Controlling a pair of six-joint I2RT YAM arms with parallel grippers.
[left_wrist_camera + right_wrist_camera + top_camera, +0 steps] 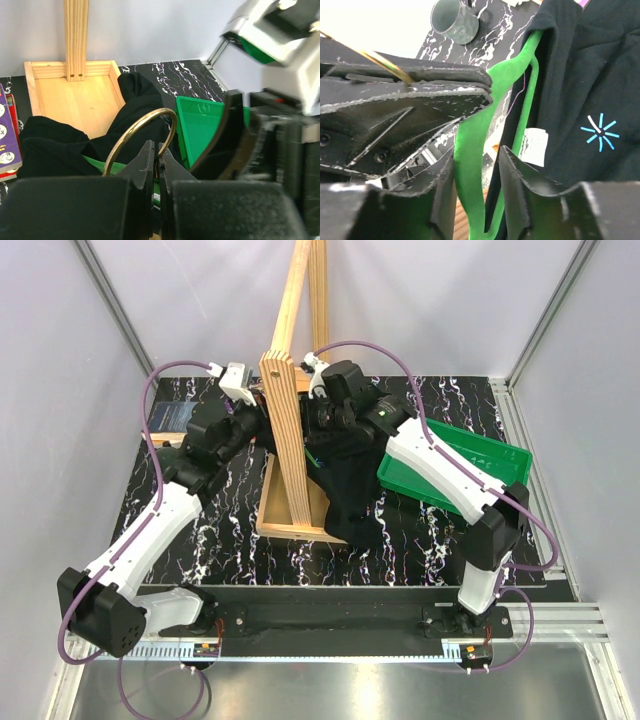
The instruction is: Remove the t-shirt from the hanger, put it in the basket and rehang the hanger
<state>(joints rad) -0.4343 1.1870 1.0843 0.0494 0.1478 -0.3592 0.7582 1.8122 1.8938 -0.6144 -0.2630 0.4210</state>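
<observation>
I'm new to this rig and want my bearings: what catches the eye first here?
The black t-shirt droops at the centre of the scene, beside the tall wooden stand. Close up, the left gripper is shut on the metal hook of the bright green hanger, which runs between the fingers of the right gripper. A green tray lies to the right.
</observation>
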